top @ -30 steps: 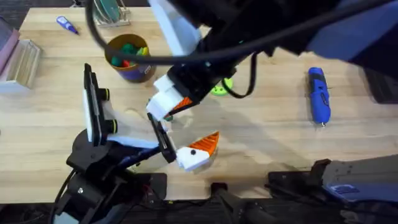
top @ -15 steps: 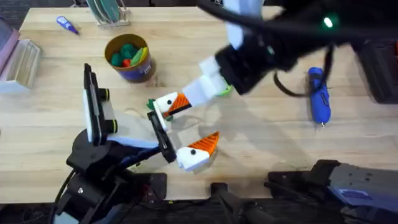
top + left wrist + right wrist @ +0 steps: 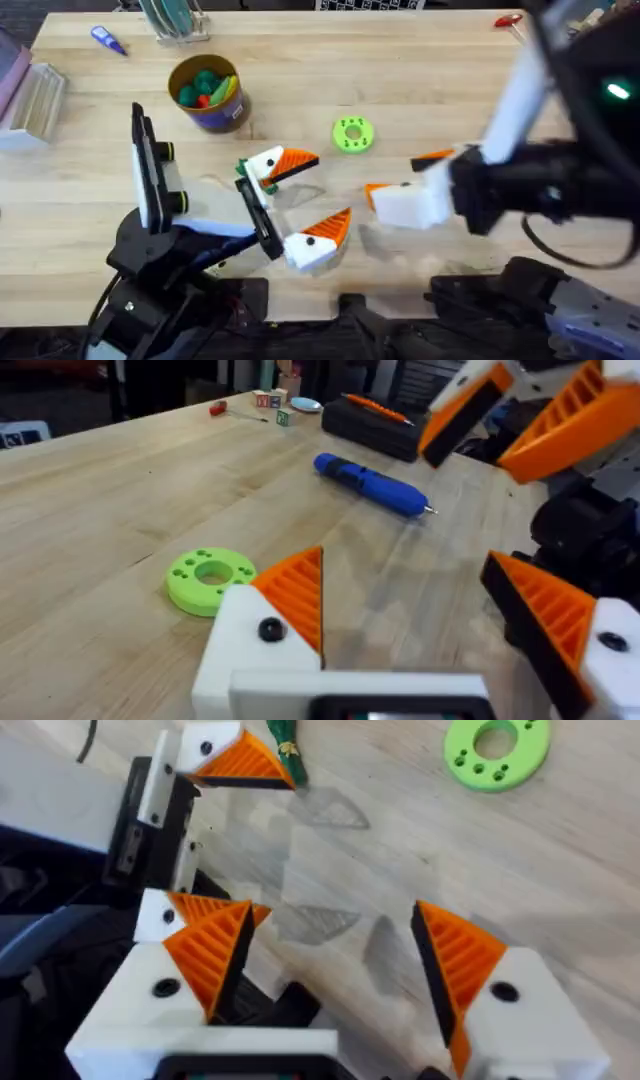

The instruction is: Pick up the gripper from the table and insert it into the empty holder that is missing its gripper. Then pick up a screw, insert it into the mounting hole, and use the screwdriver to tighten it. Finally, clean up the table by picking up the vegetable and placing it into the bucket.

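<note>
My left gripper (image 3: pixel 300 200) stands open near the table's front middle, both white fingers tipped with orange wedges. The vegetable (image 3: pixel 243 168) lies on the table below its far finger, its green top (image 3: pixel 288 744) showing beside that orange tip. My right gripper (image 3: pixel 405 175) hovers open to the right of it, nothing between its ribbed orange pads (image 3: pixel 210 955). The bucket (image 3: pixel 207 92) stands at the back left with toy produce inside. The blue screwdriver (image 3: pixel 372 483) lies on the table's right side, under my right arm in the overhead view. A loose gripper piece, an empty holder and a loose screw are out of view.
A flat green disc (image 3: pixel 352 134) with holes lies at mid-table. A blue marker (image 3: pixel 107 38) and a rack (image 3: pixel 175 18) sit at the back left, a clear box (image 3: pixel 35 100) at the left edge, a red-handled tool (image 3: pixel 508 18) at the back right.
My right arm has swung away from the left gripper's far finger, moving right and toward the front edge. The green disc is uncovered; the screwdriver is now under the arm.
</note>
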Available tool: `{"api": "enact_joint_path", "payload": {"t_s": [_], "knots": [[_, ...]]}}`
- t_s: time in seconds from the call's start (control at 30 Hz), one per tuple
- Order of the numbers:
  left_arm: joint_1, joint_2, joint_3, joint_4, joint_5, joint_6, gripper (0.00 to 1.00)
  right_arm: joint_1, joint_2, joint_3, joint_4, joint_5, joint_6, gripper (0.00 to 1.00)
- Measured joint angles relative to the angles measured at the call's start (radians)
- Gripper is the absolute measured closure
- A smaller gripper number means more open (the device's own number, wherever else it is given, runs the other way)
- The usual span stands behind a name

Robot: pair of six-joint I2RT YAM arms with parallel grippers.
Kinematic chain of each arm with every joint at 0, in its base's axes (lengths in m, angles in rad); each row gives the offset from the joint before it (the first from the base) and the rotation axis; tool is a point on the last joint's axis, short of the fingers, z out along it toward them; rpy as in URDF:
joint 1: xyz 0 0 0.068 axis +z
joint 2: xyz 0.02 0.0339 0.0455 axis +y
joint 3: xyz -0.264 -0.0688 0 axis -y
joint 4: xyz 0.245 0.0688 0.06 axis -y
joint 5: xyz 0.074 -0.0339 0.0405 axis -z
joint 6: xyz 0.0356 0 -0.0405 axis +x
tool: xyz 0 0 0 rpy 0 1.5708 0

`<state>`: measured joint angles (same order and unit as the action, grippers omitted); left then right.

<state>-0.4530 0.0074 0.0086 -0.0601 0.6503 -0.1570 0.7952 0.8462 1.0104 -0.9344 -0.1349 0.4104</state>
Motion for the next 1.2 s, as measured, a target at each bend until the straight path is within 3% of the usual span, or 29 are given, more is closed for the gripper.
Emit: {"api": "enact_joint_path", "payload": {"t_s": [0.2, 0.3, 0.43, 0.47, 1.0, 1.1, 1.2], "knots": [[0.000, 0.000, 0.000, 0.000, -0.023, 0.005, 0.031, 0.000, -0.130, -0.036, 0.003, 0.004, 0.039, 0.042], [0.000, 0.000, 0.000, 0.001, -0.034, 0.019, 0.309, 0.000, -0.145, -0.036, 0.005, 0.004, 0.044, 0.042], [0.000, 0.000, 0.000, 0.002, -0.045, 0.036, 0.930, 0.000, -0.144, -0.038, -0.003, 0.004, 0.051, 0.042], [0.000, 0.000, 0.000, 0.002, -0.046, 0.041, 0.977, 0.000, -0.144, -0.038, -0.007, 0.005, 0.053, 0.041], [0.000, 0.000, 0.000, 0.002, -0.053, 0.045, 0.994, -0.009, -0.108, -0.039, -0.028, 0.067, 0.055, 0.041], [0.000, 0.000, 0.000, 0.002, -0.053, 0.045, 0.994, -0.064, -0.055, -0.039, -0.074, 0.122, 0.056, 0.040], [0.000, 0.000, 0.000, 0.002, -0.053, 0.045, 0.994, -0.180, 0.016, -0.039, -0.090, 0.181, 0.057, 0.038]]}}
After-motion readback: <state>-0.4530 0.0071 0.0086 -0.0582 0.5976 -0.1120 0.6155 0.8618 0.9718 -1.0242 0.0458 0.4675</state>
